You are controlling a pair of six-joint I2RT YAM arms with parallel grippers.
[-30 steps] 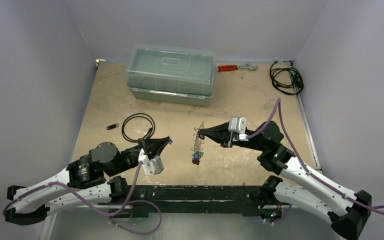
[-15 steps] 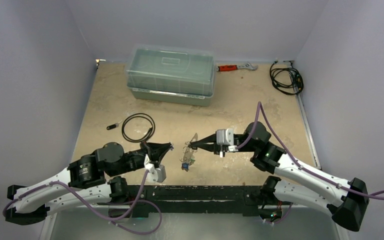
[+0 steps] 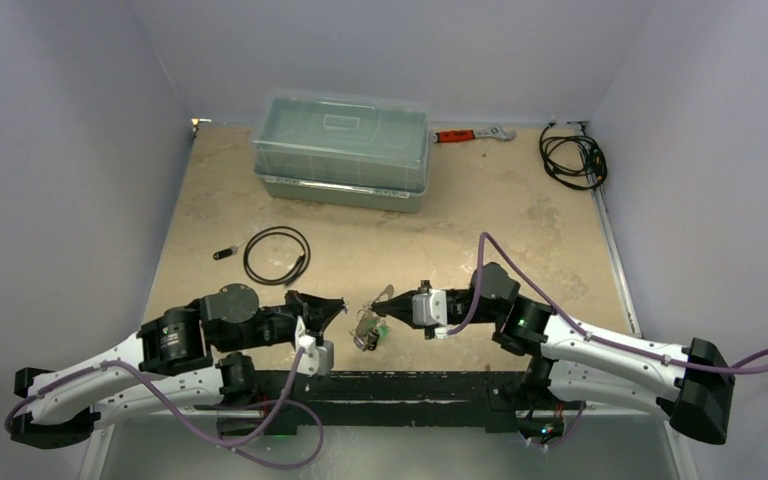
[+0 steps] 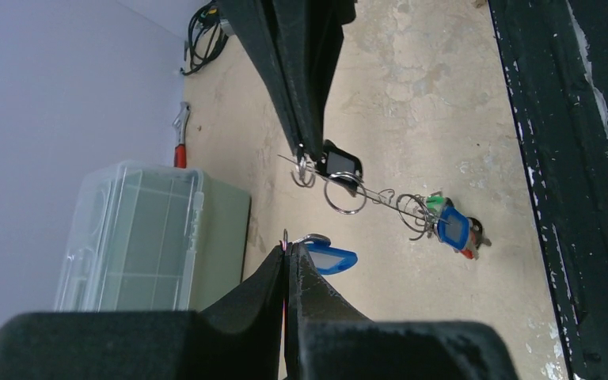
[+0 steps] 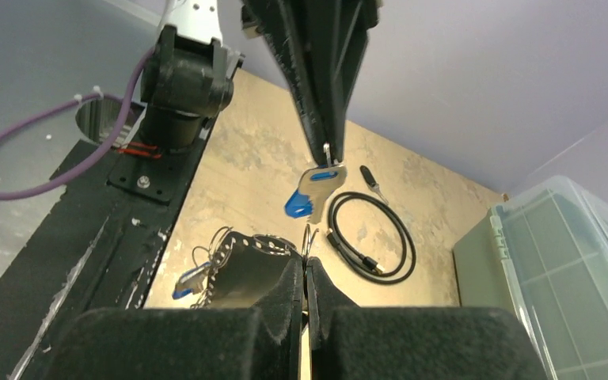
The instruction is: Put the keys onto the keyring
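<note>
The keyring is clamped at its rim by the right gripper above the near edge of the table, several tagged keys already hung from it. One blue-tagged key is pinched in the closed left gripper, near the ring, not yet threaded. The lidded plastic box, cable loop and wrench lie well apart; nothing is judged obstructive.

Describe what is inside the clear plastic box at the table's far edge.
Inside the box only compartment dividers show through its cloudy lid; any contents cannot be made out.
</note>
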